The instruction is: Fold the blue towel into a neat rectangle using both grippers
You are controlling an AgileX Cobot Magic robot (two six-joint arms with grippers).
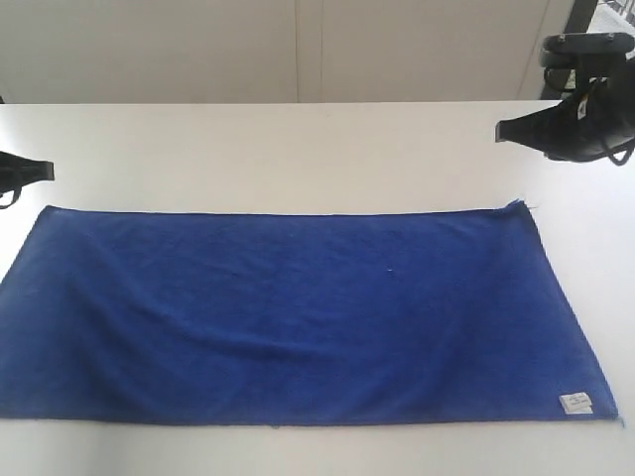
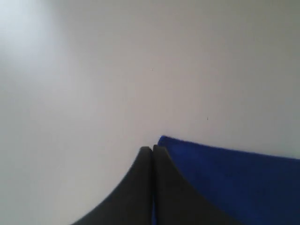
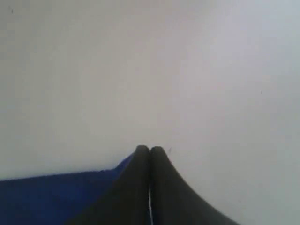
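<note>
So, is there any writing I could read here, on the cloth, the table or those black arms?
White label at one corner of the blue towel: it has faint marks, too small and blurred to read.
Nothing else: no words, numbers or signs show on the white table, the left gripper or the right gripper.

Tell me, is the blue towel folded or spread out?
Spread out. The blue towel lies in one flat layer on the table, its white label at a corner; no fold is visible.
</note>
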